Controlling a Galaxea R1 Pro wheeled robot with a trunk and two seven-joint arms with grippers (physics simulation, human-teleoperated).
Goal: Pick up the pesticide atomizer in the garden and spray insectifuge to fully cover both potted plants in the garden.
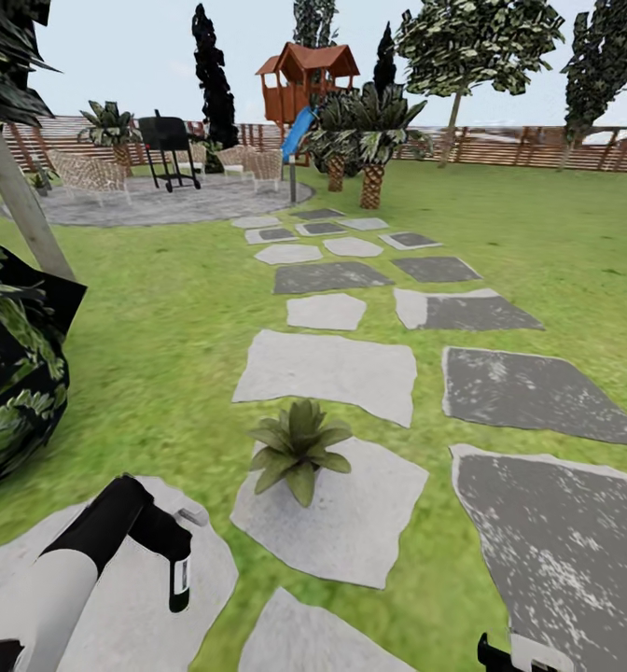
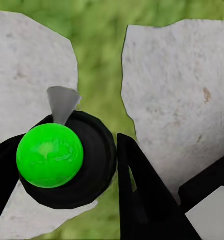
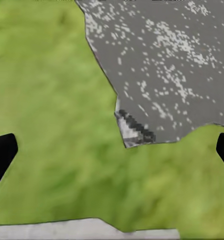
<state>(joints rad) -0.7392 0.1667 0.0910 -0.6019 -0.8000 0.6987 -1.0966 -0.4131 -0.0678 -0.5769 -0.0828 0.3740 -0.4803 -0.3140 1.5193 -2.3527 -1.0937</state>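
Garden (image 1: 192,308) lawn spreads wide, stone slabs (image 1: 327,369) dotted across it, too many to count cleanly. One potted plant (image 1: 298,450) sits on a slab just ahead and to the right of the left gripper (image 1: 179,581). That arm reaches forward, fingers pointing down, clenched around one pesticide atomizer (image 2: 67,159), its top showing a green ball. Right gripper (image 3: 112,152) hangs over grass, fingers spread wide, holding nothing.

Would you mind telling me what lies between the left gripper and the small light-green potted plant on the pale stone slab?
In the head view, a strip of green lawn separates the left gripper from the potted plant; nothing else lies there.
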